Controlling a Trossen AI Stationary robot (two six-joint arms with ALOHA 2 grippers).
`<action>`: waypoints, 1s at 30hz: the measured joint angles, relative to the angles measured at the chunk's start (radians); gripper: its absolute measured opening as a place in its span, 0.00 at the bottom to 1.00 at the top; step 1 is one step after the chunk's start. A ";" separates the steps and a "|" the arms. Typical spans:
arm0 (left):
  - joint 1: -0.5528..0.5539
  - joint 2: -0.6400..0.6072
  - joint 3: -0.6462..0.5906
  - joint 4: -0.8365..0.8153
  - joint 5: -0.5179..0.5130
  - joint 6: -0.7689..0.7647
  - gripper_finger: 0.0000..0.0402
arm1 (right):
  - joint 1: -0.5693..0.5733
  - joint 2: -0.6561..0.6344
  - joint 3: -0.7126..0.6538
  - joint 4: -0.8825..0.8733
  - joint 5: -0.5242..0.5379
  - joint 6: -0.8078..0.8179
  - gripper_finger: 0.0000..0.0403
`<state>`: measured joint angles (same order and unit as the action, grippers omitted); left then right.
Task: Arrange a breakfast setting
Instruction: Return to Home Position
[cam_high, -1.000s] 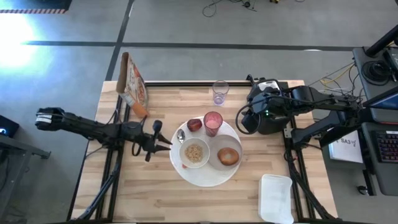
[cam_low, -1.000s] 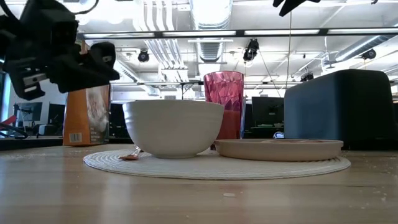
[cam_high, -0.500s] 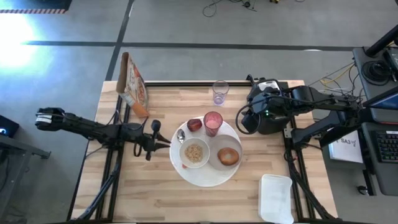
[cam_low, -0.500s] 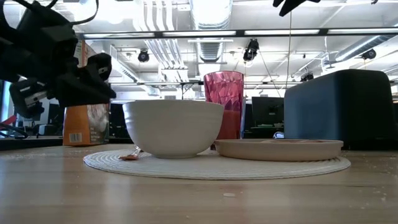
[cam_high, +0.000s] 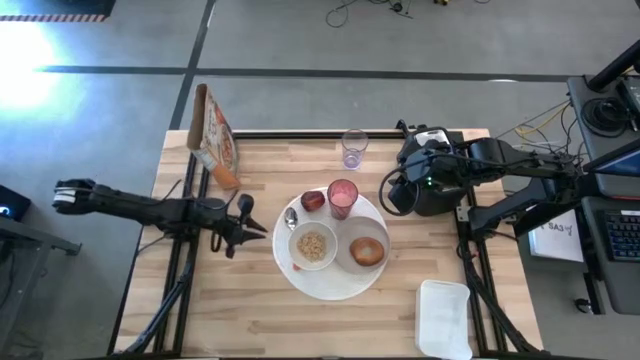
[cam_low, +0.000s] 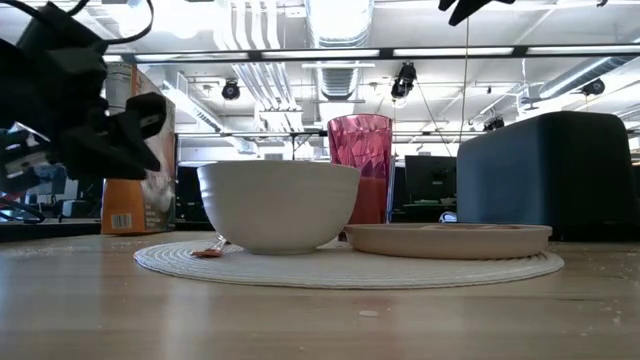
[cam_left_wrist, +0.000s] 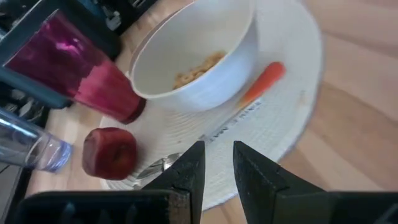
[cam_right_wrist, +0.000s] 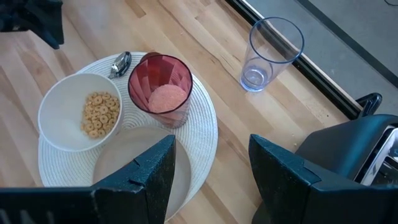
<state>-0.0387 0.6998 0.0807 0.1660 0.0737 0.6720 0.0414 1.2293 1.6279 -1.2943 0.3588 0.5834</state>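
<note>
A big round white plate (cam_high: 330, 283) lies mid-table. On it sit a small white bowl (cam_high: 313, 245) of cereal, a small pale plate (cam_high: 352, 262) bearing a browned bread ring (cam_high: 368, 250), a pink cup (cam_high: 342, 197), a dark-red fruit (cam_high: 313, 200) and a metal spoon (cam_high: 291, 217) with an orange handle end (cam_left_wrist: 264, 81). My left gripper (cam_high: 255, 217) hovers low just left of the plate, pointing at it. Its fingers (cam_left_wrist: 189, 174) are narrowly open with nothing between them. My right gripper (cam_high: 392, 195) hangs high at the plate's right, half open and holding nothing.
A clear glass (cam_high: 354, 148) stands at the far edge behind the cup. A cereal box (cam_high: 213, 135) stands at the far left corner. A white rectangular tray (cam_high: 443, 318) lies at the near right. A dark boxy object (cam_low: 550, 175) sits under the right arm.
My left gripper has drawn back from the plate toward the table's left edge and sunk a little. Its fingers have come slightly closer together. The things on the plate have stayed put.
</note>
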 joint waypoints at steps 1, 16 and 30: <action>0.000 -0.034 0.000 -0.036 0.011 0.000 0.16 | 0.000 0.000 0.000 -0.001 0.000 0.000 0.48; 0.000 -0.430 0.003 -0.366 0.022 -0.015 0.16 | 0.000 0.000 0.000 -0.001 0.000 0.000 0.48; 0.000 -0.601 0.003 -0.367 0.022 -0.034 0.16 | 0.000 0.000 0.000 -0.001 0.000 0.000 0.48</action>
<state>-0.0387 0.0989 0.0834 -0.2012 0.0959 0.6376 0.0414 1.2293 1.6276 -1.2949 0.3588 0.5835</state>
